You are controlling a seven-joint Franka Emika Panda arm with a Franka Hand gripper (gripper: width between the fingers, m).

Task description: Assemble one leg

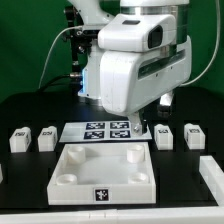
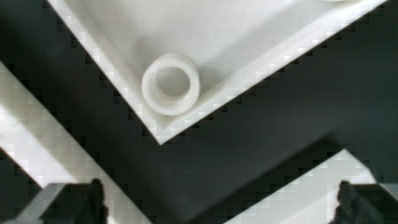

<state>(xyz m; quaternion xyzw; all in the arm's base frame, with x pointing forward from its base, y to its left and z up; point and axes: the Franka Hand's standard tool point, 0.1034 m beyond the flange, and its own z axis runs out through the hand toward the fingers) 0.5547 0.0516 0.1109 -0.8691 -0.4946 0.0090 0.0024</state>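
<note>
- In the exterior view the pincer's two fingers show below the arm's (image 1: 135,60) bulky white housing, wide apart.
- In the wrist view only the two dark fingertips (image 2: 71,205) show, both cut off by the picture's edge.
- A white part (image 1: 212,178) on the far side of the legs from the pincer is cropped by the frame, and what it is cannot be told.
- The pincer (image 2: 217,203) stands wide open, with nothing between its fingers and nothing touching them; the black table (image 2: 267,140) and some of the white parts show in the gap.
- Below the pincer lies one corner of the large white square piece (image 2: 107,40), with its round socket (image 2: 171,82) just beyond the fingertips.
- The nearest leg (image 1: 165,135) sits on the table beside the pincer, apart from it, on the exterior view's right. A second leg (image 1: 192,134) lies just past it.
- Two further legs (image 1: 47,138) lie well apart from the pincer, beyond the marker board (image 1: 108,130).
</note>
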